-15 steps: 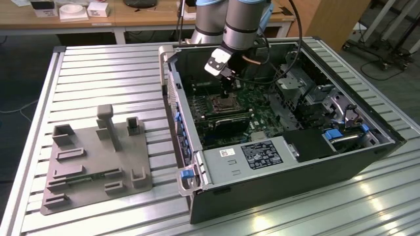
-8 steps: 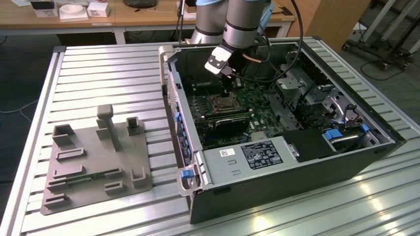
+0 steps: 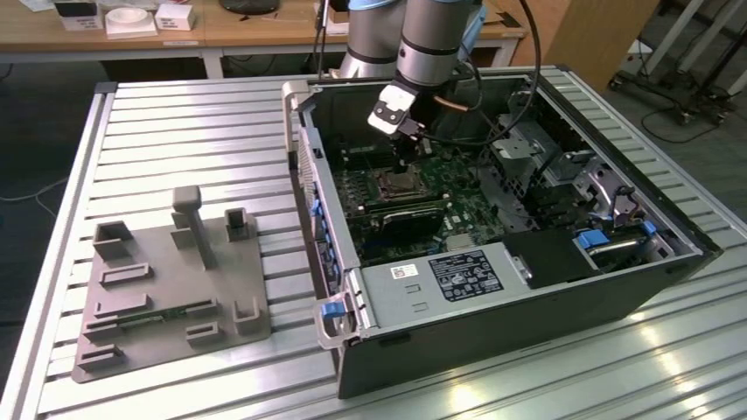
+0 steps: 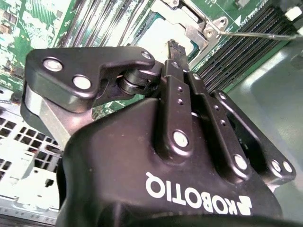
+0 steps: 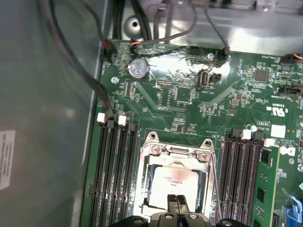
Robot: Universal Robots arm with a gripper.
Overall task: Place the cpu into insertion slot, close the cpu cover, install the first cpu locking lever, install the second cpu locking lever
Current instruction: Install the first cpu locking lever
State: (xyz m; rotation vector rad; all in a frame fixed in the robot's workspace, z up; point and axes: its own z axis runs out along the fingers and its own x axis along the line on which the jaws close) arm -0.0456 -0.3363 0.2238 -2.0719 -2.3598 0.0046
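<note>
Slats run across the metal surface (image 3: 187, 122), and near its edge at the exterior view's left lies a grey holder plate (image 3: 164, 289). Further right an open computer case (image 3: 491, 350) reaches toward the surface's opposite edge, with a green board (image 5: 189, 94) inside. The arm (image 3: 432, 35) comes in from the far edge, and the gripper (image 3: 404, 166) hangs just above the socket (image 3: 401, 184) on that board. In the first wrist view the chip (image 5: 173, 182) sits in the socket, its silver top showing through the window of the metal cover (image 5: 176, 152) lying flat over it. The jaws are pressed together with nothing between them, their tips over one edge of the chip; whether they touch it I cannot tell. A thin wire lever (image 5: 215, 184) runs along the cover's side.
</note>
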